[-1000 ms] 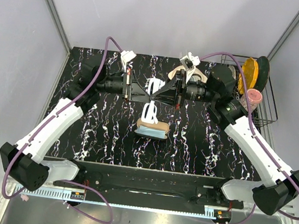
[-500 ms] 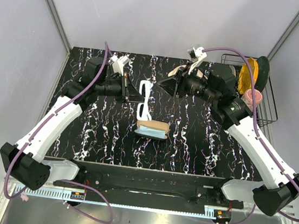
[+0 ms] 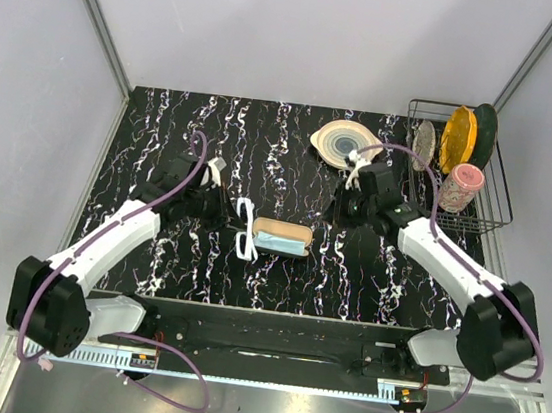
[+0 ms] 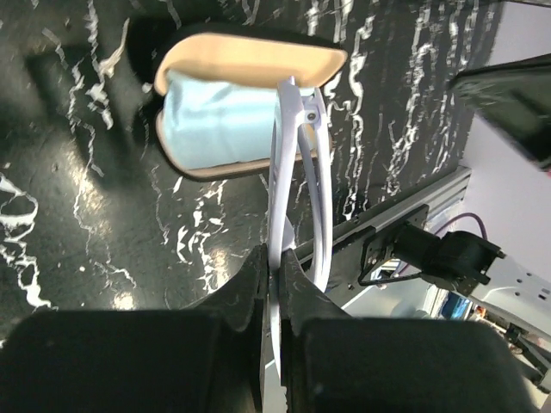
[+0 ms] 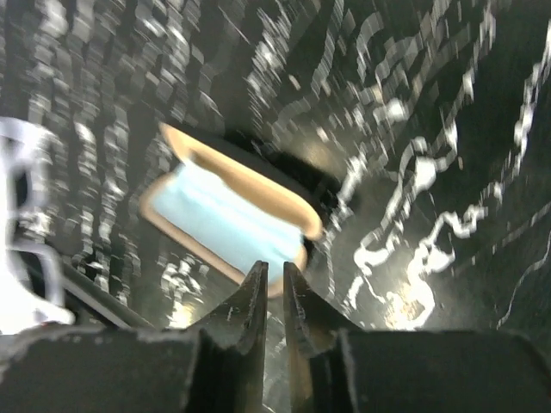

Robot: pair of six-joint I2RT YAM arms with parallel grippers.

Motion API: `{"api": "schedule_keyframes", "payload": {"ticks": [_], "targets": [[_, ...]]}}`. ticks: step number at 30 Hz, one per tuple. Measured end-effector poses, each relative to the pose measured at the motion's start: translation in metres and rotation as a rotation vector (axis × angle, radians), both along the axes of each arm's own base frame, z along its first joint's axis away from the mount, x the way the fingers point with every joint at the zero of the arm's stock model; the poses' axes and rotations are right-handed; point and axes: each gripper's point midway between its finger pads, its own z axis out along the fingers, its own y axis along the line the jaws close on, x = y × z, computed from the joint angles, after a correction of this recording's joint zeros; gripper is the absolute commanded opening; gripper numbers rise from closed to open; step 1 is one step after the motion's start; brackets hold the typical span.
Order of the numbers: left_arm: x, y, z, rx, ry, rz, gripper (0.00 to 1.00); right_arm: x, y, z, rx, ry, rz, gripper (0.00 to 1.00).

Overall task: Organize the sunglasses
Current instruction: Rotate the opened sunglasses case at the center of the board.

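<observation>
The left gripper is pinching the sunglasses just left of the case, while the right gripper, closed on nothing, is hovering right of it.

Even light; right wrist view smeared, left wrist's sunglasses crisp.

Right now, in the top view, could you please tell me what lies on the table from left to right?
case → plate → rack
</observation>
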Motion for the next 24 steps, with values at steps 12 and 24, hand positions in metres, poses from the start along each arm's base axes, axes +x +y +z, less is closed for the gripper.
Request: {"api": "schedule_keyframes", "payload": {"ticks": [12,24], "targets": [[-0.003,0.011,-0.028,0.028,0.028,0.101,0.0,-0.052,-0.012,-0.14,-0.192,0.303,0.007,0.02],[-0.008,0.038,-0.042,0.153,0.069,0.216,0.0,-0.075,0.039,-0.152,-0.243,0.267,0.082,0.0]]}}
